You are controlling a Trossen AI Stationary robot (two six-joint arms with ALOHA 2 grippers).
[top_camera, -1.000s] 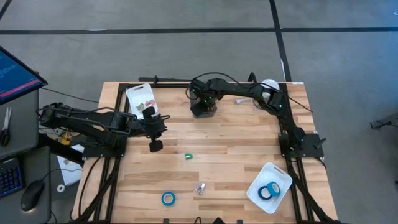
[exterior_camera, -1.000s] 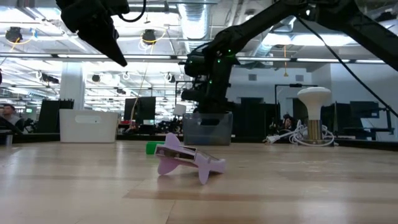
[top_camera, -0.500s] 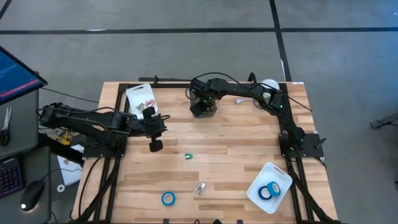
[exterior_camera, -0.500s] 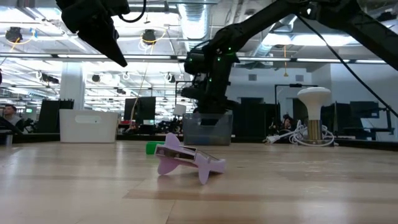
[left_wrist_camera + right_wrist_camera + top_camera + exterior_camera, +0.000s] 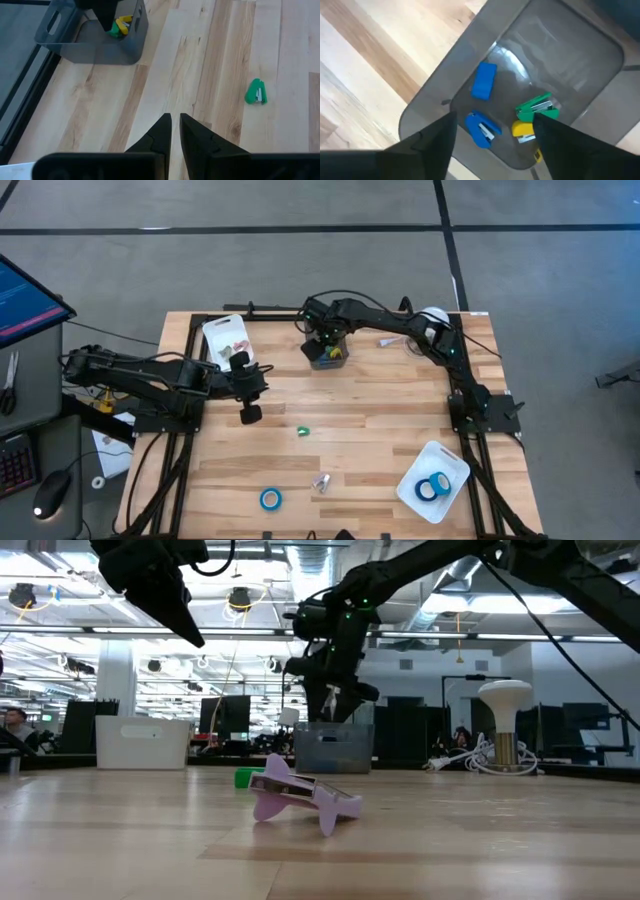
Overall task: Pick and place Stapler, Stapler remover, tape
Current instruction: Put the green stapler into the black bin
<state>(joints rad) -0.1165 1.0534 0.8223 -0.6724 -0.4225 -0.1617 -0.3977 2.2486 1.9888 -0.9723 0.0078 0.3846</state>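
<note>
The grey bin at the table's far edge holds several staplers, and the right gripper hangs spread and empty above it. The green stapler lies mid-table, nearer the left gripper, whose fingers are pressed together, empty.

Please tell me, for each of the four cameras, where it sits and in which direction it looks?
High: overhead, straight down on the table; both arms show.
Low: table height, level across; purple stapler remover nearest, arms above.
Left wrist: past the shut left tool to a green stapler.
Right wrist: down between the open right tool into the grey bin.
Shared: the bin shows in all four.
</note>
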